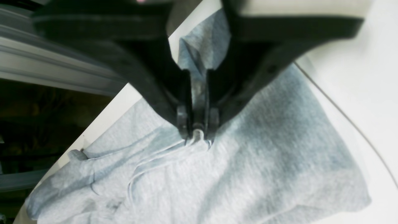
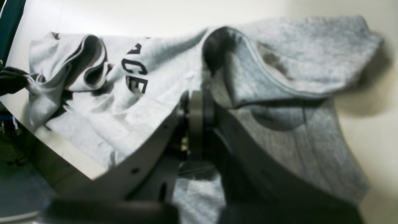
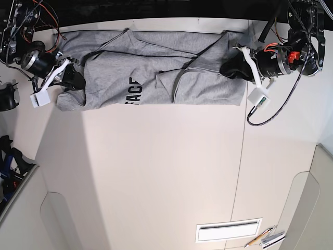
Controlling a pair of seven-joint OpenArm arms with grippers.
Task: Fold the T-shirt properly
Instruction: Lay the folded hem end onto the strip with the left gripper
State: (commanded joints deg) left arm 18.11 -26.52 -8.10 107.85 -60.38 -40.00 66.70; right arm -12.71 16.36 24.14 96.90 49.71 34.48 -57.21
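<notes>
We look down on a broad cream-white desk (image 3: 156, 177), unevenly lit, with thin seams running across its surface. Near its front right corner we see a white slotted vent panel (image 3: 228, 230) with pencils (image 3: 265, 238) lying just beside it. Beyond the far edge everything falls to black, and dark clutter (image 3: 9, 161) sits past the left edge.
</notes>
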